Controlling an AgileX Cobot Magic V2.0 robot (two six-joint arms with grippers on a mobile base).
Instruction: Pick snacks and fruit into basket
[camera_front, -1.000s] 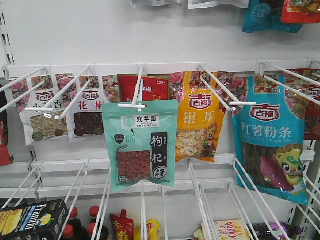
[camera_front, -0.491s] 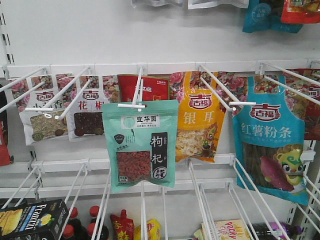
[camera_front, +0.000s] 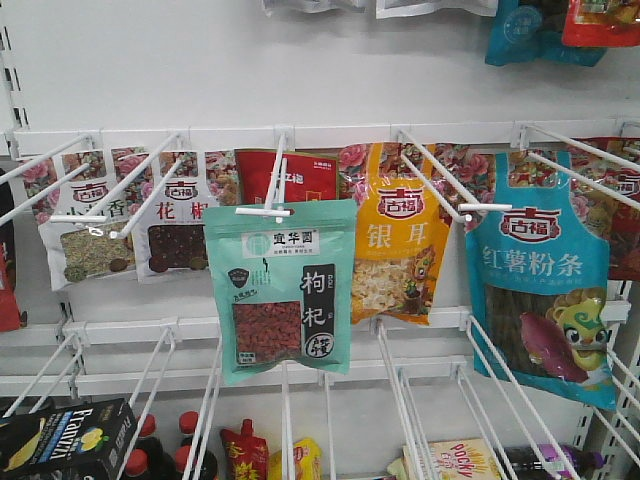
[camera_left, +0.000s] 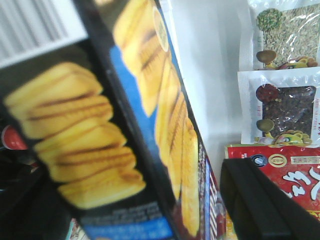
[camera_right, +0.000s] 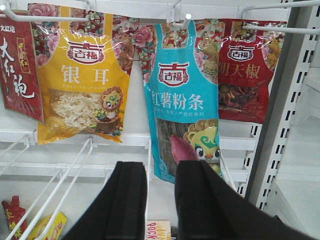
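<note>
1. Rack (camera_front: 200, 135): white wall rack with wire pegs off a top rail and wire bins below. It carries everything here. No basket or fruit shows in any view.
2. Blue pouch (camera_front: 540, 280): hangs near the rack's right edge, well apart from the snacks. The right wrist view faces it.
3. Snacks (camera_front: 283, 290): hang at the front tip of the middle peg (camera_front: 277, 180), face outward, with the bottom edge free above the bins. I judge them light, thin and floppy, with slick film. A pinch on the lower edge or a side seam should work best, drawing them forward off the peg's tip.
4. Yellow pouch (camera_front: 400, 240): just beside the snacks' right edge and further back. A wide approach there could snag it.
5. Red pouch (camera_front: 300, 178): behind the snacks, seemingly on the same peg, so it may slide along with them.
6. Box (camera_front: 60, 440): a biscuit box at the rack's lower left corner. It fills the left wrist view.
7. Right hand (camera_right: 161, 170): fingers spread with nothing between them, low in front of the blue pouch.
8. Left hand (camera_left: 257, 202): two dark fingers show, spread wide, one on each side of the box.
</note>
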